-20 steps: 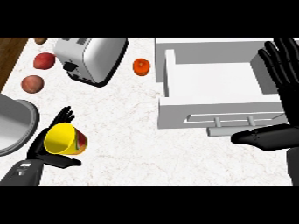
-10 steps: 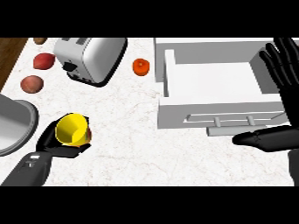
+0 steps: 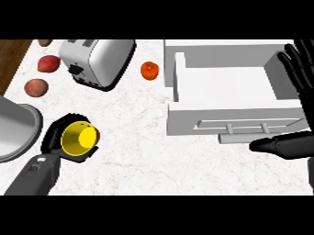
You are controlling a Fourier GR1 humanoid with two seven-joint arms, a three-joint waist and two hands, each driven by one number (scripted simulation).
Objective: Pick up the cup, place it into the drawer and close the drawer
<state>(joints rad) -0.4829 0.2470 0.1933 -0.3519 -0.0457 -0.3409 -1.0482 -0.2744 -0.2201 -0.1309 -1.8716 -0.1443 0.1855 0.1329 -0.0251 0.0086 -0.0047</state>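
Nearest you, lower left: your left hand (image 3: 58, 149), fingers curled round the yellow cup (image 3: 79, 139), whose mouth faces up toward the camera; whether it is clear of the table (image 3: 132, 151) is hard to judge from this angle. Lower right: your right hand (image 3: 292, 144), fingers straight and holding nothing, just beside the front of the drawer (image 3: 236, 120). The drawer stands pulled open, well to the right of the cup, with bare table between them; the carry runs rightward and the left hand is the one engaged. Left edge: a grey pot (image 3: 7, 126), just beside the cup. Further off: toaster (image 3: 95, 62), two red fruits (image 3: 48, 63), a small orange item (image 3: 149, 70).
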